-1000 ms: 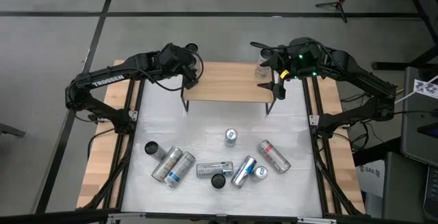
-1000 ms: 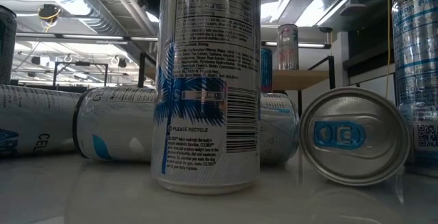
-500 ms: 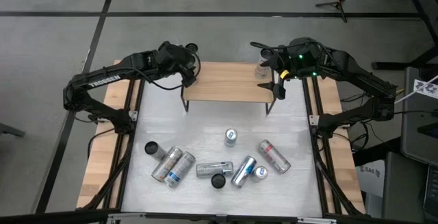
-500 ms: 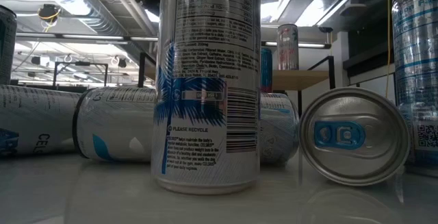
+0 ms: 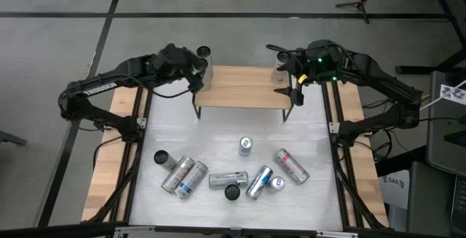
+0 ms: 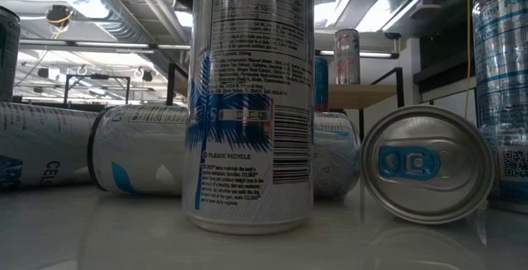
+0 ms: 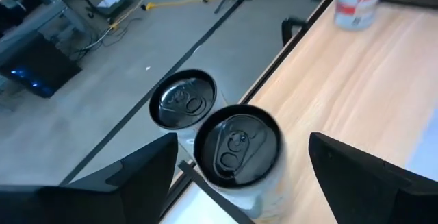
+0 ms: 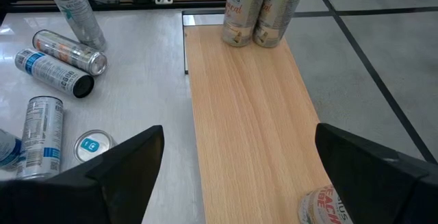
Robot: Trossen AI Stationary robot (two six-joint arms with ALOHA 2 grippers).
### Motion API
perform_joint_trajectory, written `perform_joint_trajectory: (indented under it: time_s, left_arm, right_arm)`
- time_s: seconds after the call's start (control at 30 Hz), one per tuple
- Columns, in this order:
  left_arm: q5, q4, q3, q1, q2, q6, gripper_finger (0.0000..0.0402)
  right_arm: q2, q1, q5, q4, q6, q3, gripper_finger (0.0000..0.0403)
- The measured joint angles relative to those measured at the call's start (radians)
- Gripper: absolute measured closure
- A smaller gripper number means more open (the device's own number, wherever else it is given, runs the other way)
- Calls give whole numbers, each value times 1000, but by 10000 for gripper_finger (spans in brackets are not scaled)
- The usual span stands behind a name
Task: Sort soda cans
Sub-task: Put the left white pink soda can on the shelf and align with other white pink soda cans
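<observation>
The left gripper (image 5: 198, 70) hovered over the left end of the raised wooden shelf (image 5: 240, 92), its jaws spread wide and holding nothing, above two upright dark-topped cans (image 7: 236, 148) standing side by side there. The right gripper (image 5: 291, 78) hung over the shelf's right end, jaws also wide and empty, near a red-marked can (image 7: 356, 1) standing upright. The rest of the soda cans (image 5: 231, 176) were on the white bench (image 5: 218, 136) below the shelf: most lay on their sides in a loose cluster, and one blue-tabbed can (image 5: 245, 145) stood upright just apart from them, toward the shelf.
</observation>
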Motion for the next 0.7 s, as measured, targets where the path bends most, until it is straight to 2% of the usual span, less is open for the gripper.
perform_joint_trajectory:
  time_s: [0.17,0.33,0.53,0.7]
  left_arm:
    - [31,-2,0,-43,-52,-70,81]
    - [197,-3,0,-100,-89,-112,81]
    - [377,-6,0,-180,-72,-275,81]
    - [402,-9,0,-262,-37,-351,81]
  right_arm:
    - [0,0,0,0,0,0,27]
    - [0,0,0,0,0,0,27]
    - [0,0,0,0,0,0,27]
    - [0,0,0,0,1,0,27]
